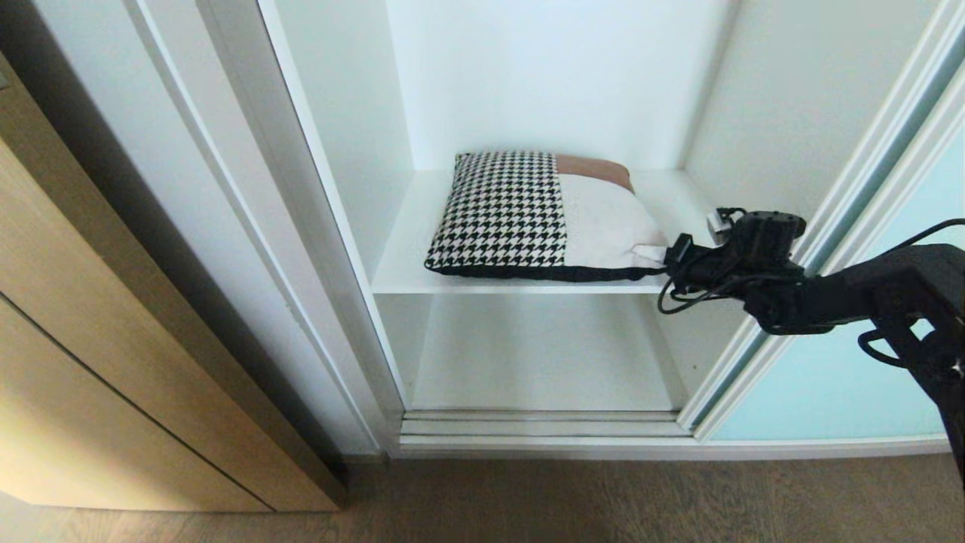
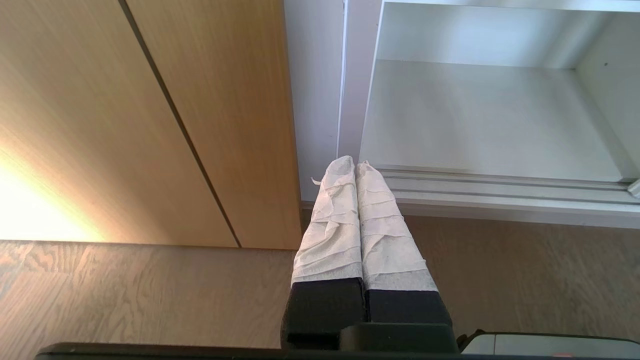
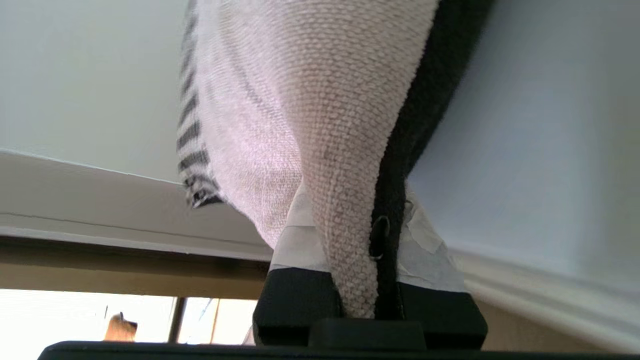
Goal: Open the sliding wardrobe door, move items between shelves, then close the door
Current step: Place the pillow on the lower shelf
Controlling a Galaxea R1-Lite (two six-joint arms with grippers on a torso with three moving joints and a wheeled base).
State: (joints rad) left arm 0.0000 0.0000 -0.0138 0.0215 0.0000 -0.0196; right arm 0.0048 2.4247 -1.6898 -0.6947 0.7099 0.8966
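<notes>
The cushion (image 1: 528,219), houndstooth on one half with cream and rust-brown patches on the other, lies flat on the upper of the white shelves (image 1: 407,249). My right gripper (image 1: 652,255) reaches in from the right and is shut on its near right corner. In the right wrist view the cream weave and black edge of the cushion (image 3: 345,150) sit pinched between the taped fingers of the right gripper (image 3: 360,225). The sliding wardrobe door (image 1: 829,377) of pale aqua glass stands pushed aside at the right. The lower shelf (image 1: 543,354) is bare. My left gripper (image 2: 355,167) hangs shut and empty well above the floor.
A light wood cabinet (image 1: 113,339) stands left of the wardrobe, also seen as the cabinet (image 2: 150,125) in the left wrist view. The door track (image 1: 543,426) runs along the wardrobe's foot. Grey wood-grain floor (image 1: 603,505) lies in front.
</notes>
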